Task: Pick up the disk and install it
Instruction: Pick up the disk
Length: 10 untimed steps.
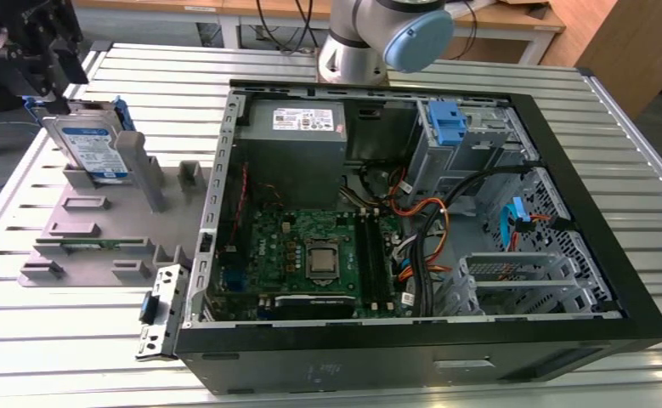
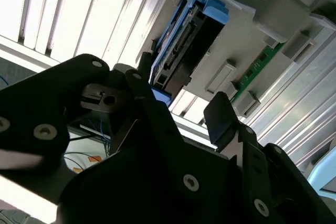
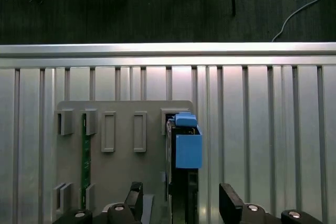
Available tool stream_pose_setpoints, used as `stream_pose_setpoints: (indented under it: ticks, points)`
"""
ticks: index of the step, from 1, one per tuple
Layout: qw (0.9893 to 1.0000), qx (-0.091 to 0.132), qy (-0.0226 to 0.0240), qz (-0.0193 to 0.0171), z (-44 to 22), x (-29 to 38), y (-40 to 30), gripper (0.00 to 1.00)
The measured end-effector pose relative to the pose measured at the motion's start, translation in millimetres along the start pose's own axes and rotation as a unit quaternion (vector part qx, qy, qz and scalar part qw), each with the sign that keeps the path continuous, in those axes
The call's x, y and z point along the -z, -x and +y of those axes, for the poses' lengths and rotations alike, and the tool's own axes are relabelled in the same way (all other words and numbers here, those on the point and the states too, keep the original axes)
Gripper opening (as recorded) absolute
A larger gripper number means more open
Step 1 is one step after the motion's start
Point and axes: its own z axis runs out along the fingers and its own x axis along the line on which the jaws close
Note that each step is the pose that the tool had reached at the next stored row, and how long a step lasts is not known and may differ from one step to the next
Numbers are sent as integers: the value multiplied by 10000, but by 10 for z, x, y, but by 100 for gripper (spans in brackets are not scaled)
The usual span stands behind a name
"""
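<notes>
1. On the slatted table (image 1: 59, 357), an open computer case (image 1: 364, 361): holds a motherboard (image 1: 308, 255), a power supply (image 1: 297, 127) and cables.
2. To the exterior view's left of the case, a grey slotted holder (image 1: 93, 229): carries the disk upright in one slot and a green circuit board (image 3: 84, 156) in another.
3. The disk (image 1: 90, 144): silver, with a white-and-blue label and a blue carrier bracket. Shows its label in the exterior view and its connector edge in the second wrist view.
4. Just above the disk, the gripper (image 1: 49, 81): part open, gripping nothing.

Nothing legible here: the disk (image 1: 90, 149) shows a white-and-blue label, the power supply (image 1: 297, 136) a white one, and the lettering on both is too small to read.
</notes>
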Motion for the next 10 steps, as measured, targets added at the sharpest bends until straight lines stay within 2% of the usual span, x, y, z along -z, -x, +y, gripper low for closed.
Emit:
stream_pose_setpoints:
  ticks: [1, 2, 5, 10]
  points:
    - [10000, 0, 0, 0, 0, 0, 0, 64]
    - [10000, 0, 0, 0, 0, 0, 0, 70]
    - [10000, 0, -5, -1, -1, -14, 0, 70]
    - [10000, 1, -15, 5, 6, -103, -2, 70]
